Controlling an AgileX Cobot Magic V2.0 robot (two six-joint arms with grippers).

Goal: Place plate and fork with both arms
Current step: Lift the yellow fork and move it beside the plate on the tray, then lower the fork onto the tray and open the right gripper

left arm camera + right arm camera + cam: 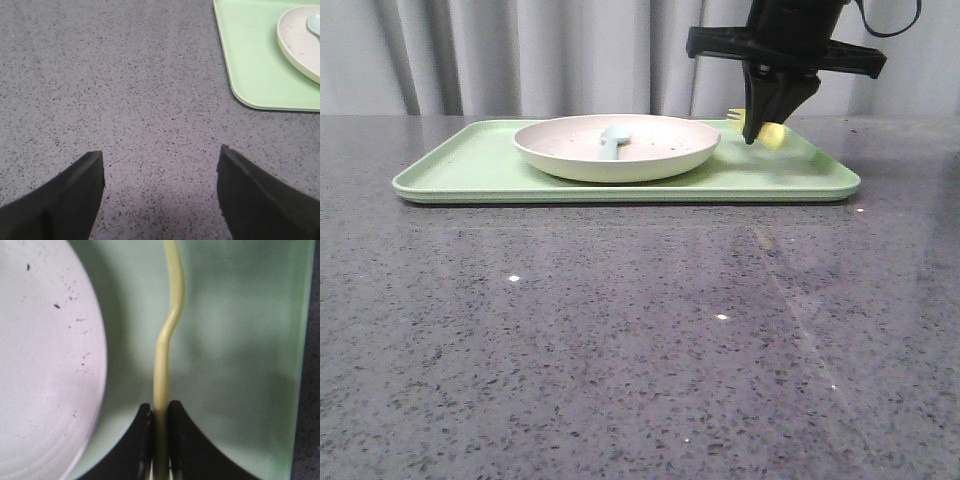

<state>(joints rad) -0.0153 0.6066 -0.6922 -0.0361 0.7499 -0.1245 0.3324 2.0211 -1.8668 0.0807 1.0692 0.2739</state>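
My right gripper point(161, 440) is clamped on the fork point(167, 340). The right wrist view shows both fingers point(187, 450) pressed flat against the yellow handle, with no gap on either side. The fork runs straight out ahead of my fingertips, edge-on, over the light-green tray point(240, 355). From this view I cannot tell whether it touches the tray surface. In the front view the gripper points down at the tray's right rear portion, and the yellow of the fork shows at its tips, tines toward the plate side.

The plate point(617, 146) sits on the tray just to the left of my right gripper, near it but not touching the fork. A pale blue-green utensil point(612, 140) lies inside the plate.

My left gripper point(160, 200) has its jaws spread wide with nothing between them. It hangs over the speckled grey table point(125, 90), and beneath it I see only bare tabletop. The tray's near corner and the plate rim lie ahead of it and off to its right, well apart from my left fingers point(60, 200).
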